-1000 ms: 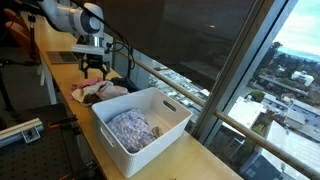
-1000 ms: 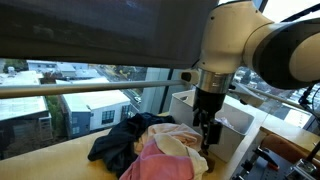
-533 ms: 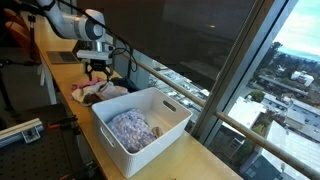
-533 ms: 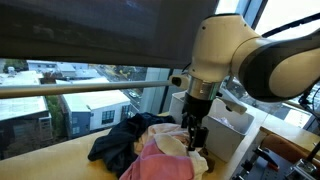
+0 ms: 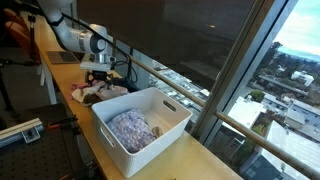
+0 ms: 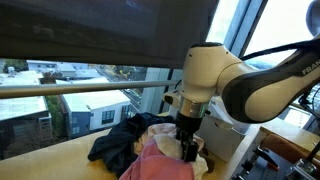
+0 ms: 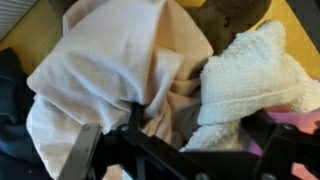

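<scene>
My gripper (image 5: 97, 80) is down in a pile of clothes (image 5: 101, 92) on a wooden counter, seen in both exterior views (image 6: 187, 150). In the wrist view the jaws (image 7: 185, 140) are open, with the fingers on either side of a beige cloth (image 7: 110, 70) and a white terry towel (image 7: 250, 75). A dark garment (image 6: 115, 143) lies at the pile's edge and a pink cloth (image 6: 155, 166) at its front. The fingertips are sunk in the fabric and partly hidden.
A white plastic bin (image 5: 178, 122) stands next to the pile and holds a mottled lilac cloth (image 5: 130, 130); it also shows in an exterior view (image 6: 238, 122). A window with a railing (image 5: 170, 75) runs along the counter's far side.
The gripper has come down from just above the pile into the clothes, and shifted slightly sideways. The clothes and bin have not moved.
</scene>
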